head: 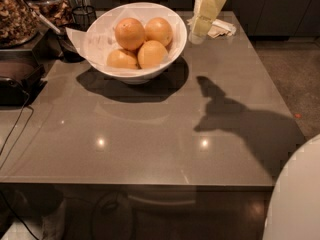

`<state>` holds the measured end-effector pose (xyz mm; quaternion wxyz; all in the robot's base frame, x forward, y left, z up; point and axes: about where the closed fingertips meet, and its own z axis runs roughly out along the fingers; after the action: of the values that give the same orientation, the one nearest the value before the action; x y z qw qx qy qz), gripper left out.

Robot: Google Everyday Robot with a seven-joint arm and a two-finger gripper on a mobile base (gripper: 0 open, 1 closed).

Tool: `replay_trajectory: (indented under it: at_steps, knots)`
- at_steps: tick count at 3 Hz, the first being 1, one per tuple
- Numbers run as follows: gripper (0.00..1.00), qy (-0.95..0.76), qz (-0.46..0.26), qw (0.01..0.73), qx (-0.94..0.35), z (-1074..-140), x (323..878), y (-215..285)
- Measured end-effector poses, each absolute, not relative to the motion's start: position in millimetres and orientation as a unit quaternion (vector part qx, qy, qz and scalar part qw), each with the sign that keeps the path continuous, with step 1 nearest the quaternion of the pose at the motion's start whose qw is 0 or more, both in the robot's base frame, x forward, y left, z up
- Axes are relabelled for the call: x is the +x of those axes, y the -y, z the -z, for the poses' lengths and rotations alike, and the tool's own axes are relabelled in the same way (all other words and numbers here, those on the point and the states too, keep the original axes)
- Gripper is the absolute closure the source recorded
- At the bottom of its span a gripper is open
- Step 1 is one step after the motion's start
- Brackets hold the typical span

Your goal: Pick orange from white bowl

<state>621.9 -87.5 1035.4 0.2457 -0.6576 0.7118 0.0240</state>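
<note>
camera view: the gripper (199, 30) is seen hanging near the far edge of the table (150, 134), just beside the right rim of the white bowl (172, 54) and outside it; whether it is parted or closed cannot be told. the orange (159, 30) is lodged in the bowl among three like fruits (130, 33), nearest that rim, so it lies toward the table's left edge from the gripper and lower. no long axis is offered by the round fruit; a short crossing over the rim, then a descent, is judged to be needed.
</note>
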Motion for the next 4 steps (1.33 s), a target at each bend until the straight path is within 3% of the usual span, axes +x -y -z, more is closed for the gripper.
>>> replay_trajectory:
  at_steps: [4]
  knots:
    - [0.0,-0.683,0.014,0.26,-0.682,-1046,677,-3]
